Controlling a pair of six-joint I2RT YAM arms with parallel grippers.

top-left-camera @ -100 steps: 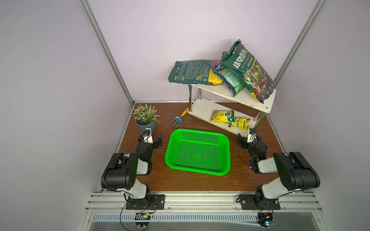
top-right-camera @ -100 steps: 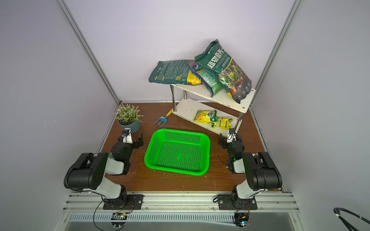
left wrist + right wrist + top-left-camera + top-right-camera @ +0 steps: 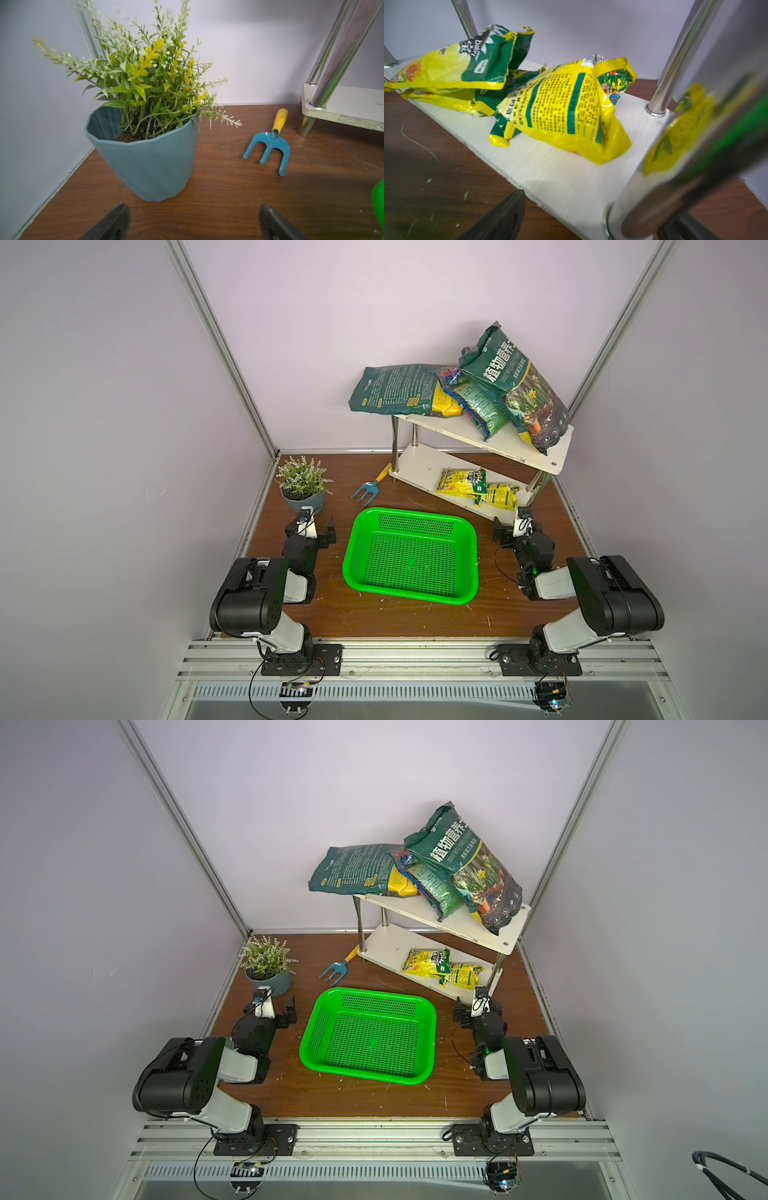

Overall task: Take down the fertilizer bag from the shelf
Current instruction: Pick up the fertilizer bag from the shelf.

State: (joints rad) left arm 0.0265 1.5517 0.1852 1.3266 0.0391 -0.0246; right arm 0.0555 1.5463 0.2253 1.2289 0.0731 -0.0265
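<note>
The shelf (image 3: 519, 448) (image 3: 490, 932) stands at the back right in both top views, slanted across the corner. Its upper board carries several dark green fertilizer bags: one lies flat (image 3: 395, 389) and overhangs the left end, another (image 3: 515, 381) leans upright at the right. Three crumpled yellow bags (image 3: 478, 487) (image 3: 571, 108) lie on the lower board. My left gripper (image 3: 311, 526) (image 3: 192, 207) is held open above the table by the plant pot, holding nothing. My right gripper (image 3: 516, 527) (image 3: 598, 207) is open and empty at the lower board's near end, with a shelf leg (image 3: 695, 124) close in front.
A green perforated basket (image 3: 469, 568) sits mid-table between the arms. At the back left is a potted plant (image 3: 303, 485) (image 3: 145, 162), and a blue hand rake with a yellow handle (image 3: 368, 491) (image 3: 270, 145) lies beside the shelf. Walls enclose three sides.
</note>
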